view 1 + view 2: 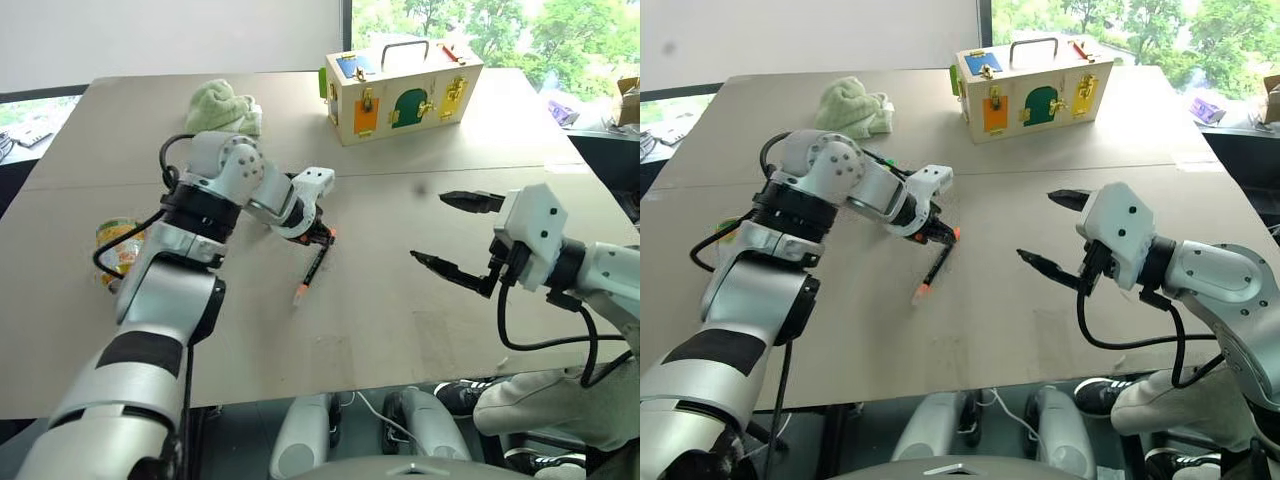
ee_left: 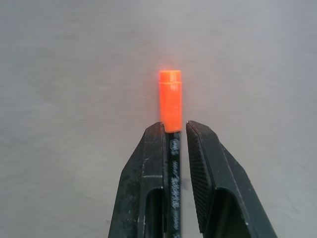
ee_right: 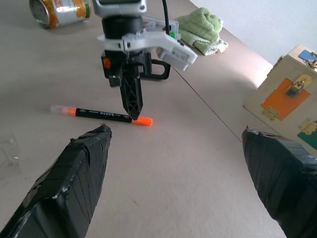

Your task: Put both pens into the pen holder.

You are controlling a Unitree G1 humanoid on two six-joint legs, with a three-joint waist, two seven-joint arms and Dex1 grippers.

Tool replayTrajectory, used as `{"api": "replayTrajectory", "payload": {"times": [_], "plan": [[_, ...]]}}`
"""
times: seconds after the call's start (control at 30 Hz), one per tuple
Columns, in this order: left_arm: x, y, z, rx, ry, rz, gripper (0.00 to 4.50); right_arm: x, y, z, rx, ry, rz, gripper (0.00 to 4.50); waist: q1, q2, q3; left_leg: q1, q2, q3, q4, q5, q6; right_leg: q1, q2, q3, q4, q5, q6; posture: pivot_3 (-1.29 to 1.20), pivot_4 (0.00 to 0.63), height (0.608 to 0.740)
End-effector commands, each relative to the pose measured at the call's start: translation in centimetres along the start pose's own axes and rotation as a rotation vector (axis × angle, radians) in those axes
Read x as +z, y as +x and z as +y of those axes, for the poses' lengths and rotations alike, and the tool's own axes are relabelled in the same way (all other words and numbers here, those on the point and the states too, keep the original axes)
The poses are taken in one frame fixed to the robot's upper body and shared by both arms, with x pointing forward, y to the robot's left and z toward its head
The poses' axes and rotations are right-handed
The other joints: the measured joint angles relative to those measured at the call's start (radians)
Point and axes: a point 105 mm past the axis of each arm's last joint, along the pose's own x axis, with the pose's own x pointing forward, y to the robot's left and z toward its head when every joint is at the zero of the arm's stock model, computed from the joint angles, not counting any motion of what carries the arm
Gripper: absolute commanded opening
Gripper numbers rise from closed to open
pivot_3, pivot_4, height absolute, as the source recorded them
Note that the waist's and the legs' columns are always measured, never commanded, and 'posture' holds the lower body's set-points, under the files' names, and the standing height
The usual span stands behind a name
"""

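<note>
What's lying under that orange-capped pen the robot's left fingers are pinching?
Bare table lies under the orange-capped pen. The left fingers cover part of its barrel.

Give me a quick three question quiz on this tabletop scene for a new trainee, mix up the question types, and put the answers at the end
1. True or false: the left gripper is closed around the orange-capped pen, which lies on the table.
2. Multiple choice: how does the right gripper stand? A) shut on a pen B) open, holding nothing C) shut on the green cloth
3. Fill in the blank: at the far side of the table stands a wooden box with a metal ____ on top.

Key: 1 true; 2 B; 3 handle. In the left wrist view the fingers sit on either side of the pen's black barrel just below its orange end.
</note>
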Motion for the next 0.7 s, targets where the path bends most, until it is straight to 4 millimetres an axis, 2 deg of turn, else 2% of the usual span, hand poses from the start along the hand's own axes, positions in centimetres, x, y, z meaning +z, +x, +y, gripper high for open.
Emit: {"api": "replayTrajectory", "payload": {"times": [0.03, 0.1, 0.17, 0.27, 0.3, 0.33, 0.4, 0.43, 0.53, 0.6, 0.7], "plan": [[1.7, -4.0, -3.1, -0.109, 0.162, -0.16, 0.67, 0.9, -0.3, -0.1, -0.019, -0.033, -0.027, 4.5, 0.0, 0.0, 0.0, 0.0, 0.0, 0.0, 0.0, 0.0, 0.0, 0.0, 0.0, 0.0, 0.0, 0.0, 0.0, 0.0, 0.15, 0.74], [3.2, -6.0, -4.2, -0.139, 0.209, -0.317, 0.67, 0.9, -0.3, -0.2, -0.022, -0.03, -0.029, 4.5, 0.003, 0.0, 0.0, 0.0, 0.0, 0.0, 0.0, 0.0, 0.0, 0.0, 0.0, 0.0, 0.0, 0.0, 0.0, 0.0, 0.15, 0.74], [4.8, -7.5, -4.5, -0.11, 0.231, -0.493, 0.67, 0.9, -0.3, -0.2, -0.023, -0.029, -0.03, 4.5, 0.006, 0.0, 0.0, 0.0, 0.0, -0.001, 0.001, 0.0, 0.0, 0.001, 0.0, 0.0, 0.0, 0.0, 0.0, 0.0, 0.15, 0.74], [7.5, -10.8, -4.8, 0.04, 0.346, -0.896, 0.67, 0.9, -0.3, -0.4, -0.029, -0.032, -0.034, 4.5, 0.004, 0.0, 0.0, 0.001, -0.001, 0.0, 0.001, 0.0, 0.0, 0.002, 0.0, 0.0, 0.0, 0.0, 0.0, 0.0, 0.15, 0.74], [8.3, -12.3, -5.5, -0.003, 0.357, -1.06, 0.67, 1.0, -0.3, -0.5, -0.033, -0.034, -0.038, 4.5, 0.004, 0.001, 0.0, 0.002, -0.001, 0.0, 0.001, 0.0, 0.0, 0.002, 0.0, 0.0, 0.0, 0.0, 0.0, 0.0, 0.15, 0.74], [8.6, -13.5, -6.1, -0.076, 0.365, -1.185, 0.67, 1.1, -0.2, -0.6, -0.036, -0.036, -0.041, 4.5, 0.005, 0.0, 0.0, 0.002, -0.001, 0.001, 0.001, 0.0, 0.0, 0.002, 0.0, 0.0, 0.001, 0.0, 0.0, 0.0, 0.15, 0.74], [8.8, -15.4, -5.7, 0.079, 0.55, -1.38, 0.67, 1.2, -0.1, -0.6, -0.038, -0.04, -0.05, 4.5, 0.005, 0.0, 0.0, 0.002, 0.0, 0.001, 0.001, 0.0, 0.0, 0.002, 0.0, 0.0, 0.001, 0.0, -0.001, 0.0, 0.15, 0.74], [8.5, -15.8, -5.9, 0.143, 0.661, -1.433, 0.67, 1.3, -0.1, -0.7, -0.037, -0.04, -0.053, 4.5, 0.002, 0.001, 0.0, 0.002, 0.0, 0.001, 0.001, 0.0, 0.0, 0.002, 0.0, 0.0, 0.001, 0.0, -0.001, 0.0, 0.15, 0.74], [7.4, -15.2, -6.0, 0.28, 0.978, -1.439, 0.67, 1.4, 0.0, -0.6, -0.03, -0.04, -0.063, 4.5, 0.003, 0.001, -0.001, 0.003, 0.0, 0.004, 0.0, 0.0, 0.0, 0.001, 0.001, 0.002, 0.001, 0.0, -0.001, 0.0, 0.15, 0.74], [6.6, -14.2, -5.4, 0.343, 1.116, -1.395, 0.67, 1.5, 0.1, -0.6, -0.025, -0.039, -0.069, 4.5, 0.005, 0.001, -0.001, 0.003, 0.0, 0.004, 0.0, 0.0, 0.0, 0.001, 0.001, 0.002, 0.001, 0.0, -0.001, 0.0, 0.15, 0.74], [5.2, -13.1, -3.9, 0.39, 1.222, -1.352, 0.67, 1.6, 0.3, -0.5, -0.016, -0.036, -0.081, 4.5, 0.006, 0.001, -0.001, 0.002, 0.0, 0.003, 0.001, 0.0, 0.0, 0.001, 0.001, 0.001, 0.001, 0.0, -0.001, 0.0, 0.15, 0.74]]}}
